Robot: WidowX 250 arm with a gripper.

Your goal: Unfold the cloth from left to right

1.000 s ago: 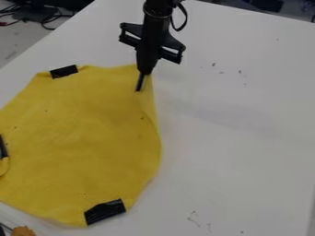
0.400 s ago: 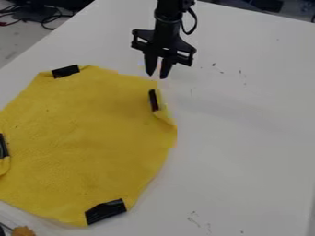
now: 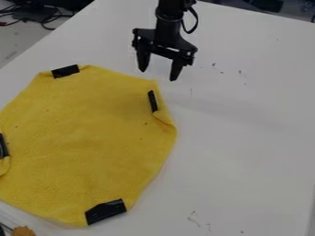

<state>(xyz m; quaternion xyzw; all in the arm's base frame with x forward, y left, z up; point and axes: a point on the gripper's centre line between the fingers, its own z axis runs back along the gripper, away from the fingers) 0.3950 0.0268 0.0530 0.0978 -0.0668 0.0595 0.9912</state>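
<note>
The black gripper point(image 3: 158, 75) hangs open just off the upper right edge of the cloth, with nothing between its fingers. The yellow cloth point(image 3: 86, 138) lies spread over the left part of the table, mostly flat, with strips of black tape at its top left, right, bottom and left edges. Near the upper right, the edge beside the tape strip point(image 3: 153, 101) is slightly creased. At the left edge a small bit of the cloth is also curled.
The white table point(image 3: 246, 138) extends to the right of the cloth. An orange-brown object point(image 3: 23, 231) is at the bottom left corner. Dark cables point(image 3: 46, 18) lie beyond the table's edge at the top left.
The gripper has let go of the cloth's right edge, moved slightly right, and opened wide. That edge has settled outward to the right, and its tape strip has come into view.
</note>
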